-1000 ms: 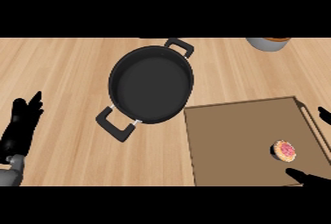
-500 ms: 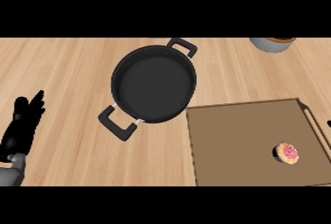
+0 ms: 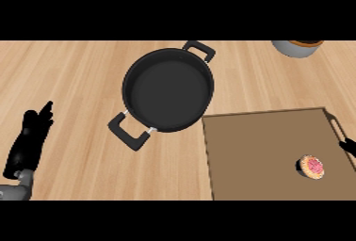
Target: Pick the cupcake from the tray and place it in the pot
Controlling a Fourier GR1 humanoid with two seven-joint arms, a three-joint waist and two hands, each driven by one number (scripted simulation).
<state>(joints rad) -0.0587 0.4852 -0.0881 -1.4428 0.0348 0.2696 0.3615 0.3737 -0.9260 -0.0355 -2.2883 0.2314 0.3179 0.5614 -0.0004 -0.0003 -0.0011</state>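
Cupcake: on tray, right side, untouched. Pot: empty, upper left of tray. Left robot hand: open, resting at left edge. Right robot hand: barely visible, state indeterminable. Advice: approach cupcake from above.

Single head view, set above the wooden counter and facing steeply down onto its top, near enough that the black pot with its two handles fills the upper middle. Relative to the pot: the brown tray runs off the frame at lower right, a grey container is cut by the upper edge at far right, and the left hand enters from the lower edge at far left, with only a sliver of the right hand at the right border. No second view shares this field.
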